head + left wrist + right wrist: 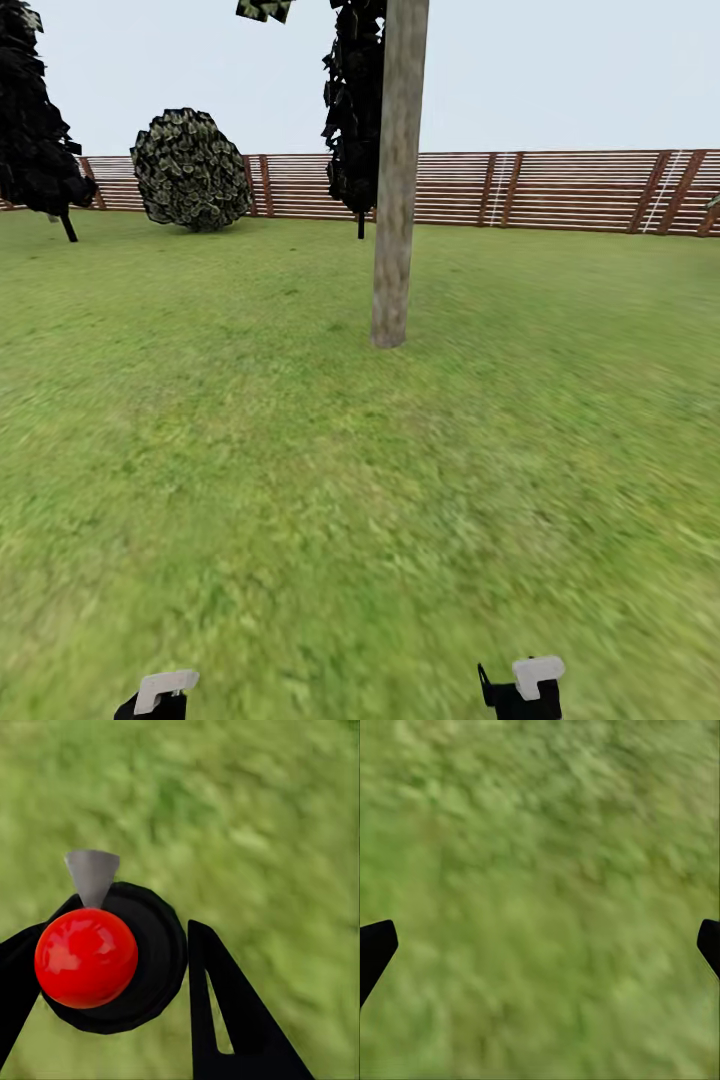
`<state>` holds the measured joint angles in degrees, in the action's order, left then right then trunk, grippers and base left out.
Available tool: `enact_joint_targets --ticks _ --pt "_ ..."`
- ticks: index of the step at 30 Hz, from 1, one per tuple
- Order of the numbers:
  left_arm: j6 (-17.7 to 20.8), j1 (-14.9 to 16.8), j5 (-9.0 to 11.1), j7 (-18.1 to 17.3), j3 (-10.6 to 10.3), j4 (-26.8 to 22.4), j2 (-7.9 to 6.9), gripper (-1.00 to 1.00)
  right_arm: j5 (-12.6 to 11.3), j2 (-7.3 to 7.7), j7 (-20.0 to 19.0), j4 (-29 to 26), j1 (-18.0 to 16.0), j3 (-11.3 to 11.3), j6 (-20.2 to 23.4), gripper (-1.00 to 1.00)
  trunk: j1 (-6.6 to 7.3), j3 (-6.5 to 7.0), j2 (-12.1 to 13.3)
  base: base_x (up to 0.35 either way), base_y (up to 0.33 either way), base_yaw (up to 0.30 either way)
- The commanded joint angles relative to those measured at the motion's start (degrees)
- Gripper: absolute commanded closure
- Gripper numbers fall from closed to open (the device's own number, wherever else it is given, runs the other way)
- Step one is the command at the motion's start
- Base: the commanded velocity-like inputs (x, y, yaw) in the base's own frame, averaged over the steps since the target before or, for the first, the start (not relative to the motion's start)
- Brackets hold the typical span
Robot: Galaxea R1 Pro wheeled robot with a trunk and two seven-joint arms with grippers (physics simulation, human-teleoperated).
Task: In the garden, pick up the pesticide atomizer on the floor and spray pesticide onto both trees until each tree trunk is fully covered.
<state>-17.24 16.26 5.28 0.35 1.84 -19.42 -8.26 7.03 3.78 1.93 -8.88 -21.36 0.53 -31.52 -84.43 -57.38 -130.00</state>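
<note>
Already the pesticide atomizer [105, 956] sat between the black fingers of the left gripper [112, 1005], which were closed around it. It showed as a dark round body with a shiny red ball on top and a small grey nozzle poking out. Under it was only grass [262, 810].

Far ahead and a bit to the right stood one tree trunk [397, 190], pale, straight and thick, rising from the lawn [250, 450]. No white specks could be seen on its bark, so the spraying probably had not begun. The right gripper [540, 945] hung over grass with its jaws wide apart and nothing between them.

Behind the trunk ran the brown wooden fence [560, 190]. A round bush [190, 170] sat far to the left, and a dark tree [35, 110] stood beyond it.

To do this step well, the robot likely needed to roll closer to the trunk. It should keep a firm hold, point the grey nozzle at the bark, and spray from the base upward and on all sides.
</note>
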Motion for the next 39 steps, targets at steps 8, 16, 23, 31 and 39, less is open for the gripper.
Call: enact_joint_targets --ticks 8,16,23,31,39 --pt "0.06 0.00 0.00 0.01 0.00 -0.01 0.00 1.00 0.00 -0.09 0.00 0.00 0.00 0.00 -0.03 -1.00 0.00 0.00 0.00 0.337 0.000 0.000" --pt "0.06 0.00 0.00 0.01 0.00 -0.01 0.00 1.00 0.00 -0.09 0.00 0.02 0.00 0.00 -0.03 -1.00 0.00 0.00 0.00 0.337 0.000 0.000" --pt "0.02 0.00 0.00 0.01 0.00 -0.01 0.00 1.00 0.01 -0.09 0.00 0.00 0.00 0.00 -0.02 -1.00 0.00 0.00 0.00 0.338 0.000 0.000" --pt "-0.07 0.00 0.00 0.00 -0.03 -0.01 0.00 1.00 0.04 -0.07 0.00 0.00 0.00 0.00 -0.03 -1.00 0.00 0.00 0.00 0.337 0.000 0.000" --pt "-0.01 0.00 0.00 0.00 0.00 -0.01 -0.11 1.00 0.05 -0.07 0.00 0.00 0.00 0.00 -0.02 -1.00 0.00 0.00 0.00 0.337 0.000 -0.052"
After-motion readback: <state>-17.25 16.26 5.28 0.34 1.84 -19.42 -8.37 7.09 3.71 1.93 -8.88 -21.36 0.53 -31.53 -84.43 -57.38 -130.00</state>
